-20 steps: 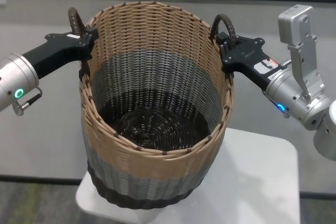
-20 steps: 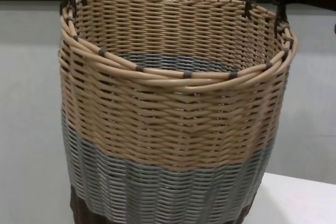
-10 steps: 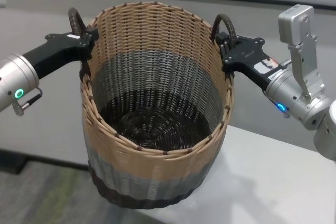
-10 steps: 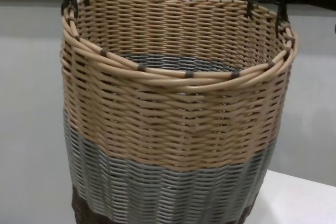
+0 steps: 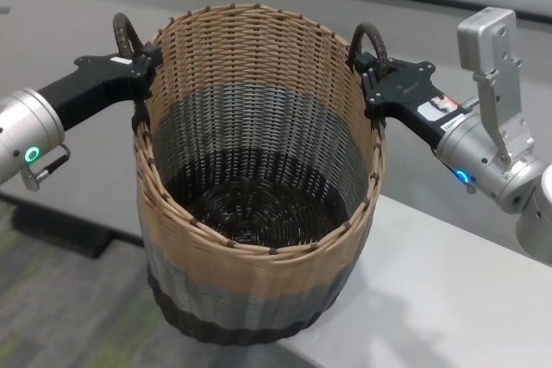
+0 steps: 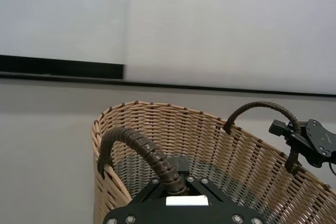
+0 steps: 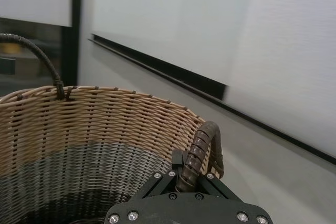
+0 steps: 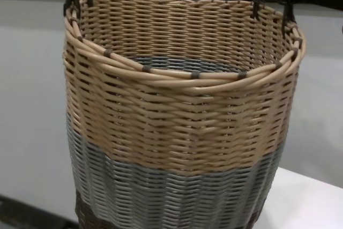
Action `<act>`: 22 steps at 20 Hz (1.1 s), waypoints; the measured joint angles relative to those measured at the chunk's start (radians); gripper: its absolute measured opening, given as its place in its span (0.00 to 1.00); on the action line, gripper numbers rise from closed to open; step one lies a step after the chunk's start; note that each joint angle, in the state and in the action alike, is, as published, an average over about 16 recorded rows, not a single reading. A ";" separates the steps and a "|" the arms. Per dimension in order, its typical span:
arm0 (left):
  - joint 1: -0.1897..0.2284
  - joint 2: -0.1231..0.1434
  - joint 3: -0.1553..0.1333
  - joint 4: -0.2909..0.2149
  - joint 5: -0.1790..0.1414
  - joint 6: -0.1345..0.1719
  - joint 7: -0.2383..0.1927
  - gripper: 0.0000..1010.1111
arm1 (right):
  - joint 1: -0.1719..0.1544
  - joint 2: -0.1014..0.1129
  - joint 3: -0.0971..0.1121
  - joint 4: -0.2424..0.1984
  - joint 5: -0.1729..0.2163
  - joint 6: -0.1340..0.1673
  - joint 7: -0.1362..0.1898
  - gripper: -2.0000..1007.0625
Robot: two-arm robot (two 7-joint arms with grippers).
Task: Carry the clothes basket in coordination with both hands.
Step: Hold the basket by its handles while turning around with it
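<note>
The clothes basket (image 5: 250, 75) hangs upright in the air between both hands, tan on top, grey in the middle, dark brown at the base. My left gripper (image 5: 138, 71) is shut on the left loop handle (image 5: 125, 32). My right gripper (image 5: 373, 75) is shut on the right loop handle (image 5: 366, 36). In the left wrist view the handle (image 6: 142, 150) runs down into the black jaws, and the other hand (image 6: 307, 140) shows across the rim. The right wrist view shows its handle (image 7: 202, 150) pinched the same way. The chest view is filled by the basket wall (image 8: 182, 122).
A white table (image 5: 448, 299) lies below and to the right of the basket, its corner also in the chest view (image 8: 305, 202). Green-grey carpet (image 5: 60, 316) shows at the lower left. Grey wall panels with a dark strip stand behind.
Basket and both arms keep the same pose and grip. The background has slid right: the table sits farther right and carpet now shows beneath the basket's left side.
</note>
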 joint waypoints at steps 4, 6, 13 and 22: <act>0.000 0.000 0.000 0.000 0.000 0.000 0.000 0.00 | 0.000 0.000 0.000 0.000 0.000 0.000 0.000 0.01; 0.000 0.000 0.000 0.000 0.000 0.000 0.000 0.00 | 0.000 0.000 0.000 0.000 0.000 0.000 0.000 0.01; 0.000 0.000 0.000 0.000 0.000 0.000 0.000 0.00 | 0.000 0.000 0.000 0.000 0.000 0.000 0.000 0.01; 0.000 0.000 0.000 0.000 0.000 0.000 0.000 0.00 | 0.000 0.000 0.000 0.000 0.000 0.000 0.000 0.01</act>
